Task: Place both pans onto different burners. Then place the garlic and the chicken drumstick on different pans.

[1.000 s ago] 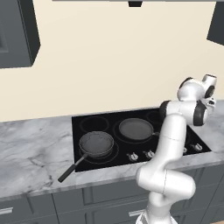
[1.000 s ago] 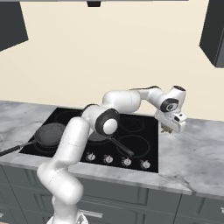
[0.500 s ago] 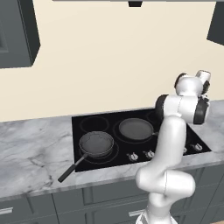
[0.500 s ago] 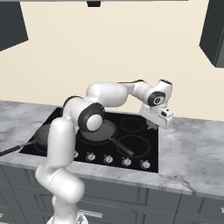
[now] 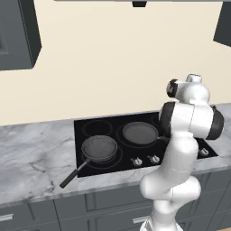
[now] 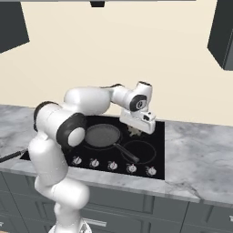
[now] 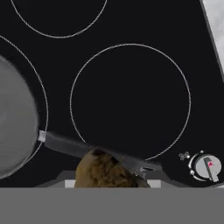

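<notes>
Hand (image 6: 134, 130) pinching the chicken drumstick (image 7: 105, 171) hangs above the cooktop (image 6: 154, 150), and the shallow pan (image 6: 102, 135) lies just beside it toward the arm's base, handle (image 7: 96, 151) running under the hand, while the deeper pan (image 5: 99, 148) sits well apart

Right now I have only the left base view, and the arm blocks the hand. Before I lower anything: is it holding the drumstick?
Observer: Yes. In the right base view the hand is closed on the chicken drumstick.
Operator: Is it over a pan?
Observer: Not quite. The hand view shows it above the handle of the pan, whose bowl lies toward that view's left edge.
Operator: What's past the handle?
Observer: A bare burner ring.
</notes>
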### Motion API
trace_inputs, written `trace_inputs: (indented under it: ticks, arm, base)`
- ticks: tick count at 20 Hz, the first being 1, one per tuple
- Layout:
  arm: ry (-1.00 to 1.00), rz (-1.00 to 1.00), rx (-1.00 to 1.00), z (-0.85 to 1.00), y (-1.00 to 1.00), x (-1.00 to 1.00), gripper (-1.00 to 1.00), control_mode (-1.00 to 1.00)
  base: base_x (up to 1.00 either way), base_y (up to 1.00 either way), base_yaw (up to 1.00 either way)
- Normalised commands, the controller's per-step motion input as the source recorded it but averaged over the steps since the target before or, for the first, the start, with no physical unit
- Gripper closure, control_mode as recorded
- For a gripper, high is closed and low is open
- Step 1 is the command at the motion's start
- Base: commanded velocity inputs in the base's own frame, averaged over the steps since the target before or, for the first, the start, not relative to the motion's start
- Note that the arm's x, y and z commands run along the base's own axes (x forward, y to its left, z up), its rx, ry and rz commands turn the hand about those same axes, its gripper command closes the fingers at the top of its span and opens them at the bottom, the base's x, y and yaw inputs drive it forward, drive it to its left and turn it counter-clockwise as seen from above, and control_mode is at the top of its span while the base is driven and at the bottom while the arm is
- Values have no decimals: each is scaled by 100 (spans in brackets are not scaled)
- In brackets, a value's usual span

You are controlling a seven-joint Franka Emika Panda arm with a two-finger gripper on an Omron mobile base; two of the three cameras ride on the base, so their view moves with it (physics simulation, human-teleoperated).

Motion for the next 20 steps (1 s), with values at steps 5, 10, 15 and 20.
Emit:
trace_inputs:
  ticks: [5, 10, 15, 20]
  arm:
    - [0, 15, -3, 13, 100, -32, 100, -100]
    - [0, 10, -3, 16, 100, -15, 100, -100]
    - [1, 8, 0, 8, 94, 0, 100, -100]
    - [0, 5, 0, 1, 95, 2, 100, -100]
  base:
    - [0, 0, 0]
    - [0, 0, 0]
    - [0, 0, 0]
    - [0, 0, 0]
